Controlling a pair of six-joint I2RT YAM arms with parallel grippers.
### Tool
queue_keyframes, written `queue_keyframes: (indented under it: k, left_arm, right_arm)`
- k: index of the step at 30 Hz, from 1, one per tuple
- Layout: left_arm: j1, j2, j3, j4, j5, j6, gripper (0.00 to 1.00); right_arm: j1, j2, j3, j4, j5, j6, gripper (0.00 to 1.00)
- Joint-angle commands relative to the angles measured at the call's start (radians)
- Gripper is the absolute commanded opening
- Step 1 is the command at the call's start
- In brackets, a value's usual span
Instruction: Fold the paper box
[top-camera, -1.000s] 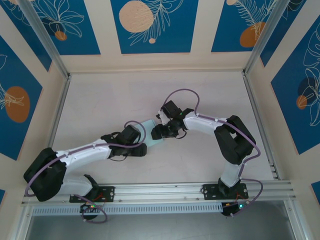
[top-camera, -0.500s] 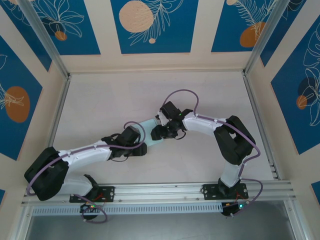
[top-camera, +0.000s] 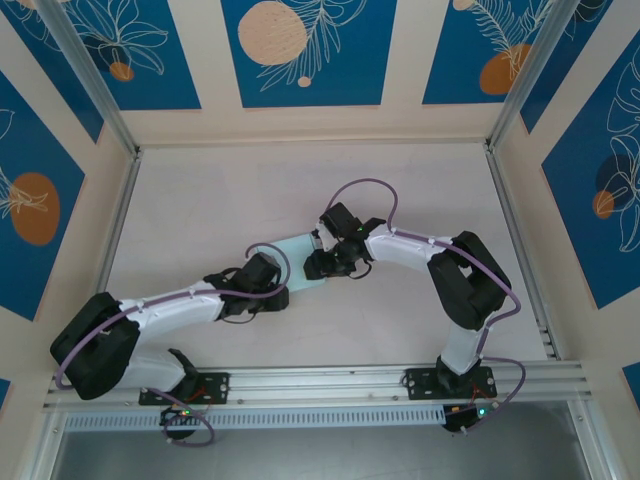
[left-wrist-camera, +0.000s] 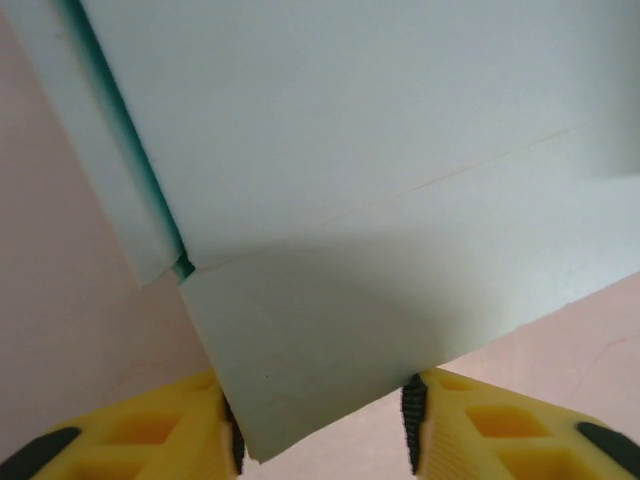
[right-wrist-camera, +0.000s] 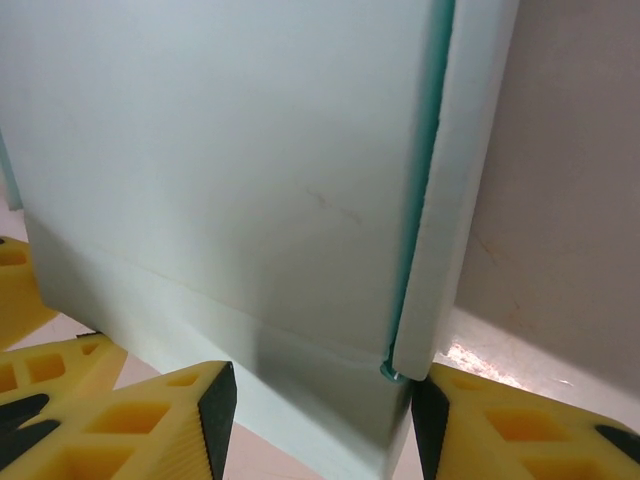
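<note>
The paper box (top-camera: 300, 250) is pale light-blue card lying at mid-table between my two grippers. In the left wrist view one flap of the paper box (left-wrist-camera: 350, 200) reaches down between the yellow fingers. My left gripper (left-wrist-camera: 320, 420) (top-camera: 283, 293) stands half open, with both black pads at the flap's edges. In the right wrist view the paper box (right-wrist-camera: 220, 150) shows a broad panel and a folded side strip. My right gripper (right-wrist-camera: 315, 410) (top-camera: 318, 268) is half open over the panel's near end. Its right pad is against the strip, and the card runs on past the left finger.
The pale table (top-camera: 200, 200) is bare on the far and left sides. Aluminium rails run along the left (top-camera: 118, 220), right (top-camera: 515, 230) and near (top-camera: 330, 385) edges. Blue patterned wall panels (top-camera: 300, 50) close in the back and sides.
Both grippers' jaws have narrowed about the card. My left gripper has crept slightly left and away, and the visible patch of card has shifted with it.
</note>
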Motion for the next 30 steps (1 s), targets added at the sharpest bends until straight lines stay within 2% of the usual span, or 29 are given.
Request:
queue_keyframes:
  k: [1,5,19,24,30]
  left_arm:
    - [0.011,-0.022,0.027,-0.042,-0.067,0.023,0.50]
    - [0.012,-0.034,0.064,-0.101,-0.095,0.064,0.54]
    - [0.019,0.005,0.072,-0.074,-0.085,0.088,0.53]
    - [0.019,0.017,0.077,-0.061,-0.063,0.086,0.52]
    - [0.019,0.009,0.075,-0.059,-0.056,0.085,0.52]
  right_arm:
    - [0.012,0.011,0.004,-0.016,-0.027,0.016,0.52]
    - [0.012,0.006,0.012,-0.039,-0.012,0.010,0.54]
    - [0.021,-0.015,0.014,-0.046,-0.024,0.033,0.53]
    - [0.020,0.002,0.010,0.000,-0.081,0.055,0.43]
    - [0.020,0.005,0.009,0.010,-0.066,0.067,0.36]
